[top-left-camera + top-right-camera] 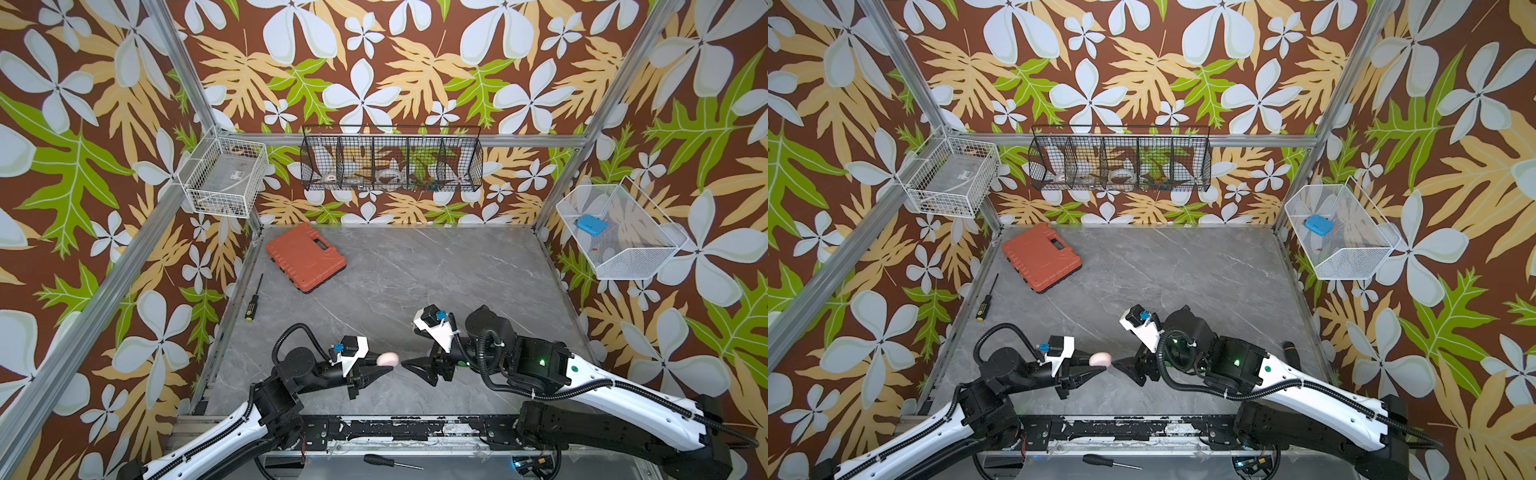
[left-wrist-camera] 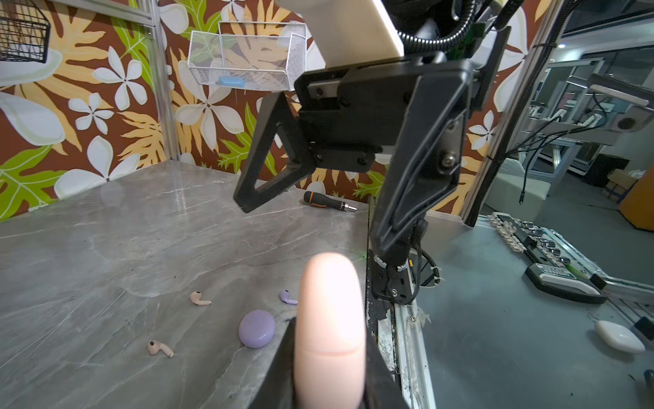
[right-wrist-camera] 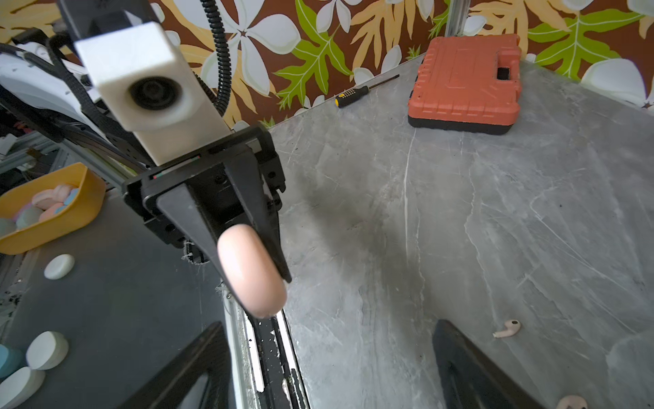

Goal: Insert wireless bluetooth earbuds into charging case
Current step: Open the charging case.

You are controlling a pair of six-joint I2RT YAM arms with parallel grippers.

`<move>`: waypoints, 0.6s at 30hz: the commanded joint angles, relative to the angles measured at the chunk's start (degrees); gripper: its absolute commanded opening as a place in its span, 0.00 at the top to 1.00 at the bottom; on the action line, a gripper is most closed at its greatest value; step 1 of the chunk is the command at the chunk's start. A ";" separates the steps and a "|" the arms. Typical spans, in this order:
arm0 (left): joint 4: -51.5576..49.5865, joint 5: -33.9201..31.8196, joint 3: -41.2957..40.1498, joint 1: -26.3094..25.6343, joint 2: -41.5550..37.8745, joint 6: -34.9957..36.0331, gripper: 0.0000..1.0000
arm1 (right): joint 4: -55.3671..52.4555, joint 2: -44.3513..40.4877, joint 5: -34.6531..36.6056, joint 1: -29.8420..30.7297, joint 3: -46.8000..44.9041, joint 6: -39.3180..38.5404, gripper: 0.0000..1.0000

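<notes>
**Earbuds loose on the table, pink case held aloft**

Three earbuds show in the left wrist view, all lying on the grey marble table (image 1: 415, 270) near its front edge. A pink earbud (image 2: 200, 298) and a lavender earbud (image 2: 288, 297) lie beyond the round lavender case (image 2: 257, 333), while the other pink earbud (image 2: 160, 348) lies on the case's nearer side. None of them touches the case, and the lavender earbud is partly hidden. The lavender case sits flat with its lid shut.

Above them the left gripper (image 1: 384, 365) is clamped on the pink case (image 1: 388, 358). The case is pinched edge-on between the two black fingers, clear of the table, with its seam closed. The right gripper (image 2: 315, 226) faces it tip to tip with its fingers spread wide and nothing between them — in both top views its nearer fingertip almost meets the pink case.

Farther back an orange tool case (image 1: 305, 257) lies shut near the left rear corner. A black-and-yellow screwdriver (image 1: 253, 299) lies along the left edge, and a black-and-orange screwdriver (image 2: 325, 201) lies by the right wall.
</notes>
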 commanded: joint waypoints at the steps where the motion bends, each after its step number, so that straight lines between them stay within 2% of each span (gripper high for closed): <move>1: 4.14 3.91 0.06 0.08 0.87 -0.40 1.00 | 0.82 1.58 4.60 2.66 0.76 -2.87 0.10; 5: 4.61 5.63 0.01 0.07 1.76 -1.25 1.00 | 0.22 3.00 6.81 4.64 0.83 -3.54 0.11; 18: 5.94 9.64 -0.31 -0.07 2.98 -1.91 1.00 | -1.95 3.43 13.82 4.60 2.68 -3.90 0.11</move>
